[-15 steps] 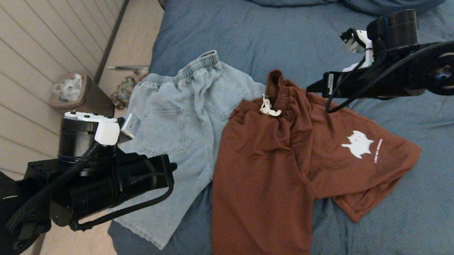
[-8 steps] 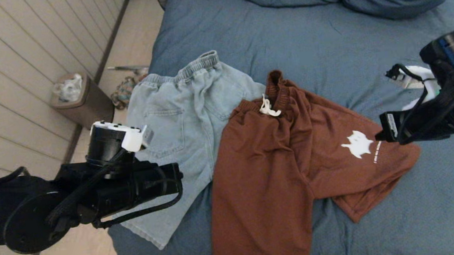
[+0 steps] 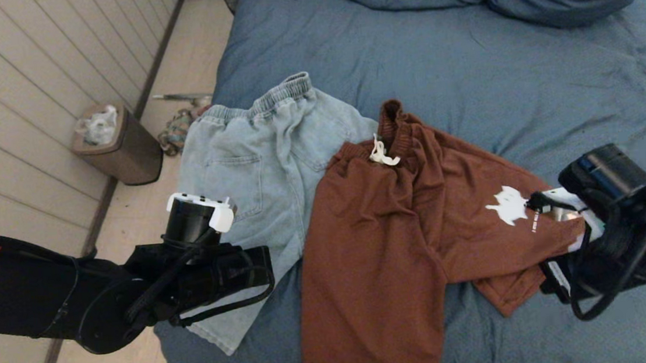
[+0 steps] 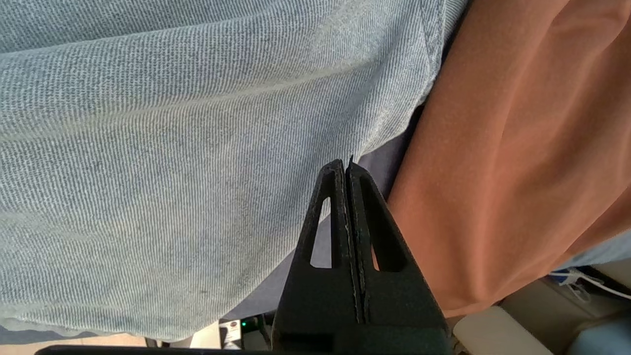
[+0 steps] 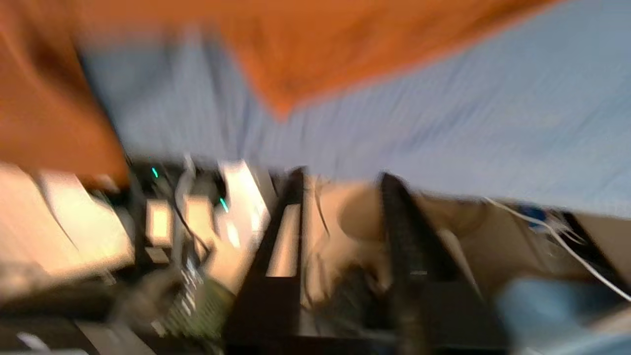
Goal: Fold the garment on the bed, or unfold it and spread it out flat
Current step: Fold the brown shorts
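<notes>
- Head view: brown shorts (image 3: 410,244) and denim shorts (image 3: 253,187) are lying spread on the bed (image 3: 465,64); both arms are hanging near the bed's front edge.
- Left wrist view: left gripper (image 4: 346,165), fingers pressed together, is hovering over denim, holding nothing.
- Right wrist view: right gripper (image 5: 340,182), fingers parted and empty, is hovering near a brown hem; judged next: pinching it for folding.

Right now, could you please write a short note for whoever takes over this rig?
Left pincer: shut, empty, over the hem of the denim shorts.
Right pincer: open, empty, near the bed edge by the brown shorts.
Both shorts lie on the bed, the brown pair overlapping the denim pair, rumpled.
Done: nothing folded or spread flat.
Left: grip a garment, then fold it or flatten it.
</notes>
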Tool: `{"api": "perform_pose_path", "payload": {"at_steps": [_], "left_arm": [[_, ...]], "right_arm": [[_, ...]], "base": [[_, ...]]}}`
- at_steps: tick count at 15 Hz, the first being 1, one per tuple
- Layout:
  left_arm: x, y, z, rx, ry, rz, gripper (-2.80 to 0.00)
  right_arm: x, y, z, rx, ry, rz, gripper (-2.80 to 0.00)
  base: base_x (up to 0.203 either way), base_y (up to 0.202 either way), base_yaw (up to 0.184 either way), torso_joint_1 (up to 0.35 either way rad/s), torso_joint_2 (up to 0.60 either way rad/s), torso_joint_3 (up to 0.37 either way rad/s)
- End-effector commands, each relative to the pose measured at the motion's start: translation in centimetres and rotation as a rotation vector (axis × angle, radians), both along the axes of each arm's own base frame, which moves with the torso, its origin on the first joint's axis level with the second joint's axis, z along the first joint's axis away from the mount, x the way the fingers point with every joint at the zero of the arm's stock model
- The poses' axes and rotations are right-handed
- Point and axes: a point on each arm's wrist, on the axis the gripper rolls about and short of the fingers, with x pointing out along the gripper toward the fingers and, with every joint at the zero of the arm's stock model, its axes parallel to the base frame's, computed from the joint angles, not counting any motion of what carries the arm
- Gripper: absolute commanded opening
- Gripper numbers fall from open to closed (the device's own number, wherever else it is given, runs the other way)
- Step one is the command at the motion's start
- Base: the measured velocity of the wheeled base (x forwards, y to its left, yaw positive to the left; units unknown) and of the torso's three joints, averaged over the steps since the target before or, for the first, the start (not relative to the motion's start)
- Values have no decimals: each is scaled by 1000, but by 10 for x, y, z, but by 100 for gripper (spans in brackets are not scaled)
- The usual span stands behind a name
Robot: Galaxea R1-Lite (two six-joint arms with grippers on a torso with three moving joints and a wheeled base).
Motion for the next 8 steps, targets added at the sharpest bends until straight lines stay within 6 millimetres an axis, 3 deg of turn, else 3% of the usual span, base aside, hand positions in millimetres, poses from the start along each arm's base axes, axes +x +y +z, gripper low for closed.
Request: {"api": "perform_pose_path", "payload": {"at_steps": [1,5,8], "left_arm": [[2,-1,-3,2,7,3,-280],[0,1,-6,10,16,0,-280],[0,3,-3,-1,12,1,-280]], "right_arm": [[-16,10,-21,-31,89,68,0],[-12,13,-51,-58,206,73,0],[-1,14,-49,-17,54,59,0]], "base": [[0,0,0,0,0,0],[0,0,0,0,0,0],[0,0,0,0,0,0]]}}
